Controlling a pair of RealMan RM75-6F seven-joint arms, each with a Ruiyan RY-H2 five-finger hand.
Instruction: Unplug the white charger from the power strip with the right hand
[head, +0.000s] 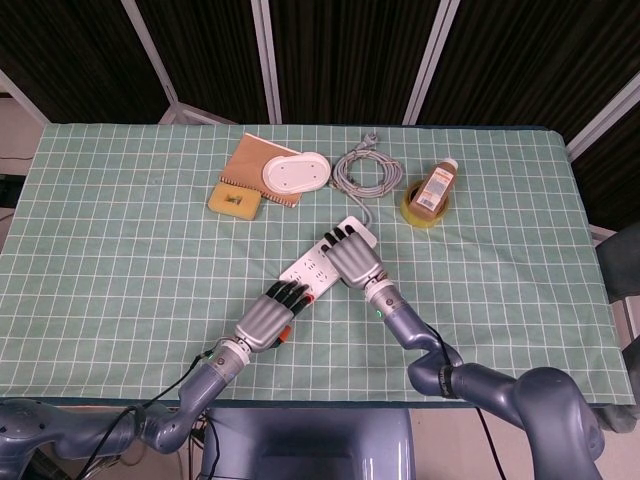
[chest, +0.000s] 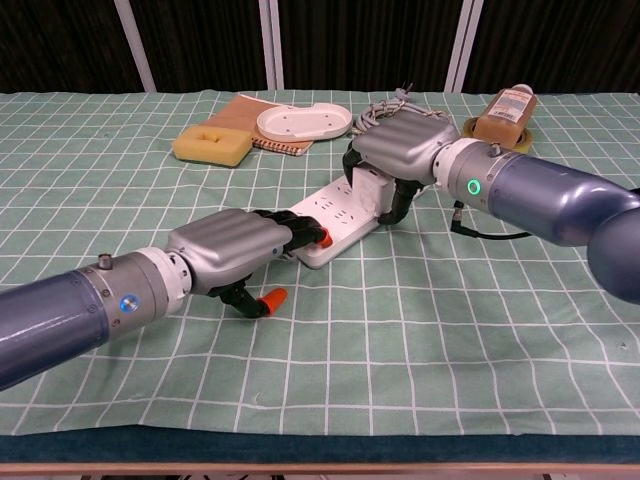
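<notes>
The white power strip (head: 305, 266) (chest: 333, 215) lies diagonally in the middle of the green cloth. The white charger (chest: 367, 186) is plugged in at its far end, mostly hidden under my hand in the head view. My right hand (head: 351, 260) (chest: 403, 147) arches over the charger, with fingers curled down its far side and the thumb on the near side, gripping it. My left hand (head: 268, 317) (chest: 232, 248) presses its fingertips (chest: 303, 231) down on the strip's near end, thumb low by the table.
Behind the strip are a brown notebook (head: 247, 160) with a white oval dish (head: 295, 174) on it, a yellow sponge (head: 235, 200), a coiled grey cable (head: 362, 171), and an amber bottle (head: 435, 187) resting on a yellow tape roll (head: 414, 213).
</notes>
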